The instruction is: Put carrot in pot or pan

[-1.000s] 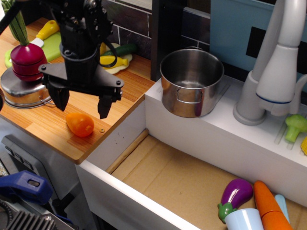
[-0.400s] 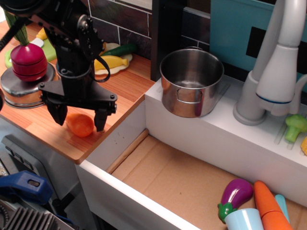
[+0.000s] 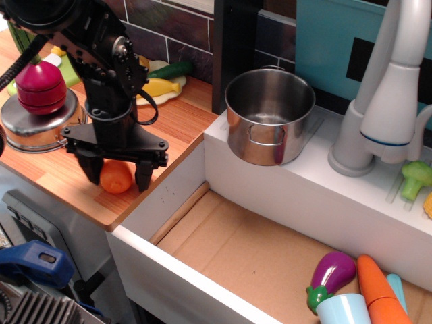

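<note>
observation.image view: over on the left of the wooden worktop (image 3: 182,121), the black end effector (image 3: 116,177) is sitting low with its fingers straddling the little orange carrot (image 3: 116,177), looking still spread rather than clamped. Further right, the shiny steel pot (image 3: 269,115) is standing empty on the white ledge (image 3: 351,196).

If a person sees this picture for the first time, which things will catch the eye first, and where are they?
First comes the black robot gripper at the left, lowered onto the wooden counter with its fingers on either side of the small rounded orange plastic carrot. Next is the tall shiny stainless-steel pot, empty, on the white ledge at the centre. At the lower right, a purple toy eggplant lies in the cardboard-lined sink.
</note>
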### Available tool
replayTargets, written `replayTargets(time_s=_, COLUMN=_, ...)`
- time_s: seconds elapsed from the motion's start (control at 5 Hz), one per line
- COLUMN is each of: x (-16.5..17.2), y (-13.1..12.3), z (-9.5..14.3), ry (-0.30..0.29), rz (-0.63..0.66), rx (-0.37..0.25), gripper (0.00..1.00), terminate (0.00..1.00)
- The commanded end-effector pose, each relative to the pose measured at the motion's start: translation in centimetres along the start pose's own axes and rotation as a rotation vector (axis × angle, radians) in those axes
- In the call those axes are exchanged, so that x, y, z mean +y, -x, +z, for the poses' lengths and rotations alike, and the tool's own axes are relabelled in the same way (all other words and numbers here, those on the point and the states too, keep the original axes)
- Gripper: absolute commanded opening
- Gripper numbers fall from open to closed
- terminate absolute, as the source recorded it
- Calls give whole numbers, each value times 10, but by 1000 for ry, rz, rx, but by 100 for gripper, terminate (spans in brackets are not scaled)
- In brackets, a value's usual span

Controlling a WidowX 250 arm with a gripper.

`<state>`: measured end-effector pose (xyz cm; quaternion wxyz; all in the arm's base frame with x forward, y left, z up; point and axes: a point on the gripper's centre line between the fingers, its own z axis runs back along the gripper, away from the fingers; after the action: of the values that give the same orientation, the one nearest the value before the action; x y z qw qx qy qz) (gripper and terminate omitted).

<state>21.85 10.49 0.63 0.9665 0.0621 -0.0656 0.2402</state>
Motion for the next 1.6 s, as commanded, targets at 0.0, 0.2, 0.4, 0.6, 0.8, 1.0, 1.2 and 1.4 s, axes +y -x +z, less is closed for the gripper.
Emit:
replayTargets(time_s=0.0, x=-4, y=-5, z=11, ry=-14, rz=9, rx=-46, gripper=0, terminate=0)
replayTargets(time_s=0.2, x=-5, y=-8, z=33, ry=-41, rz=-17, rx=-78, gripper=0, terminate=0)
replayTargets(time_s=0.4, x=-6, y=-23, z=59, ry=-65, rz=-60, rx=-140, gripper=0, terminate=0)
replayTargets(time_s=0.6, x=-20, y=-49, z=80, ry=-55, rz=-162, rx=-227, gripper=0, terminate=0)
replayTargets(time_s=0.8, x=-47, y=-74, z=95, ry=-7, rz=-279, rx=-261, gripper=0, terminate=0)
replayTargets(time_s=1.0, x=-80, y=-95, z=115, ry=47, rz=-376, rx=-299, gripper=0, terminate=0)
replayTargets(time_s=1.2, x=-107, y=-92, z=111, ry=117, rz=-379, rx=-293, gripper=0, terminate=0)
replayTargets(time_s=1.4, x=-123, y=-88, z=105, ry=188, rz=-390, rx=-274, gripper=0, terminate=0)
